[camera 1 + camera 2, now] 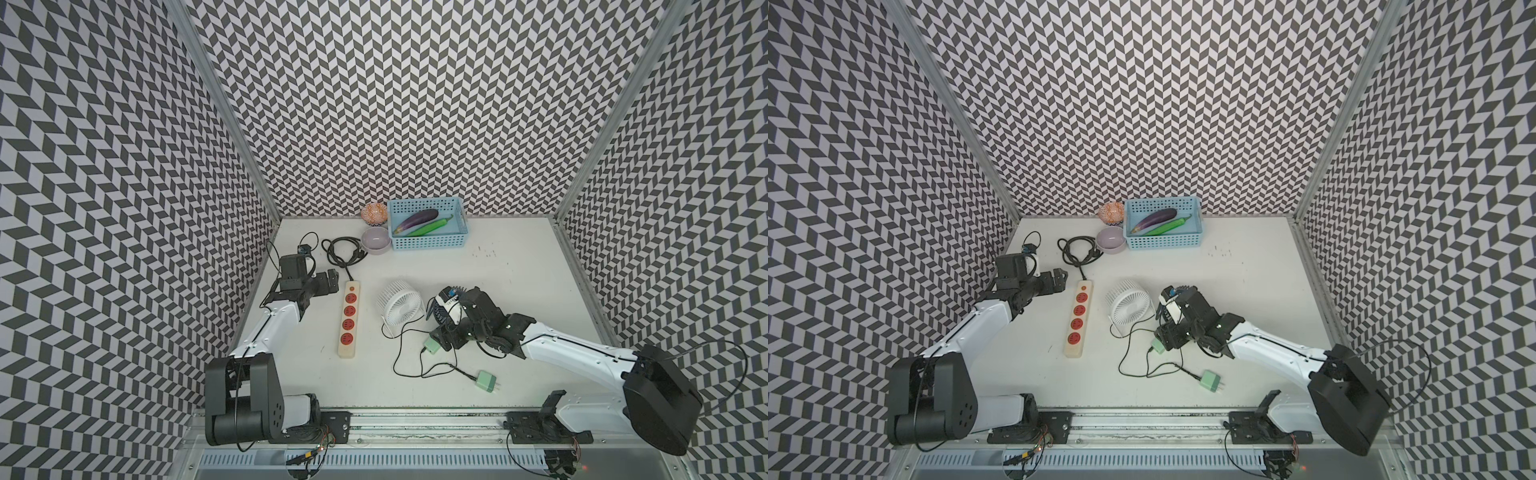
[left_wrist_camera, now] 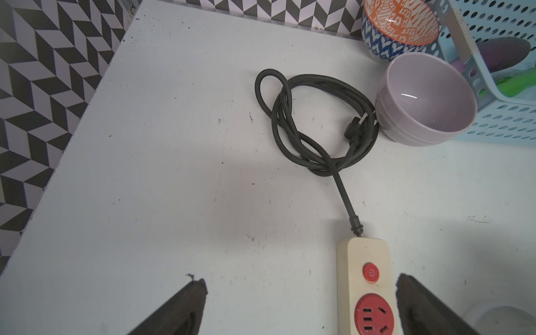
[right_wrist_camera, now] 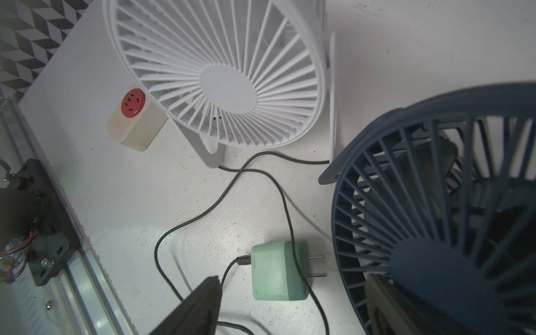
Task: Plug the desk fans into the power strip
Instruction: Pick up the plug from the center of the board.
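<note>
The right gripper (image 3: 293, 281) is hovering, jaws apart, astride a green plug (image 3: 275, 271) lying flat mid-counter, toward the front edge. Closing on the plug's flat sides, clear of the cord (image 3: 285, 208) crossing it, is looking wisest. The left gripper (image 2: 301, 285), wide apart, is hovering just left of the button end of the power strip (image 2: 362, 287), toward the counter's left edge.

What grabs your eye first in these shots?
The cream power strip with four red sockets, left of centre on the table, beside a white desk fan. At the back wall, a blue basket holds an aubergine. The right gripper hangs open over a green plug adapter.
</note>
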Motion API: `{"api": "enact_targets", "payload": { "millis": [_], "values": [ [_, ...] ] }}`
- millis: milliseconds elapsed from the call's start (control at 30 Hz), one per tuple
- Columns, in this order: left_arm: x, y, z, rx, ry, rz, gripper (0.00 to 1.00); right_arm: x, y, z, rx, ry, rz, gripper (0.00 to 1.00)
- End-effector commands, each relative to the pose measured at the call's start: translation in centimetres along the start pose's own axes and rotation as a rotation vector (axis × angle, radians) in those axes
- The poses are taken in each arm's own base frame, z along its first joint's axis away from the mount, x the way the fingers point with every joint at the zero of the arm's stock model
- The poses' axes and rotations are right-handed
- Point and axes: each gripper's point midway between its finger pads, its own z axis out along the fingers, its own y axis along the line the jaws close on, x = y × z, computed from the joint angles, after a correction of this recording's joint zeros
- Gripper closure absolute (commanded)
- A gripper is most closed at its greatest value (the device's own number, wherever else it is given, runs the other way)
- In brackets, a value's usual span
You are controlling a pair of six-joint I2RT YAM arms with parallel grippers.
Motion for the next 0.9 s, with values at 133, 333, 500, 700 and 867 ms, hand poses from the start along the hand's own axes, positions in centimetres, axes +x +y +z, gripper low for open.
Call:
{"api": "enact_targets", "payload": {
  "millis": [133,333,500,700,867],
  "values": [
    [-1.2,0.0,-0.9,0.014,-0.057,-0.017,0.00,-4.0,1.1,-1.3,-0.044,-0.075,-0.134,0.17],
    [-1.3,0.1,-1.1,0.020,-0.064,-0.025,0.00,-4.0,3.5,-3.0,-0.139,-0.080,-0.368,0.17],
    [-1.7,0.3,-1.4,0.013,-0.077,-0.024,0.00,-4.0,3.6,-2.9,-0.127,-0.099,-0.623,0.16],
    [-1.7,0.4,-1.6,0.007,-0.079,-0.028,0.00,-3.0,3.9,-2.0,-0.145,-0.024,-0.957,0.15],
    [-2.0,0.2,-1.8,0.013,-0.090,-0.024,0.00,-1.1,3.3,-0.6,-0.162,0.087,-1.128,0.15]
  ]
}}
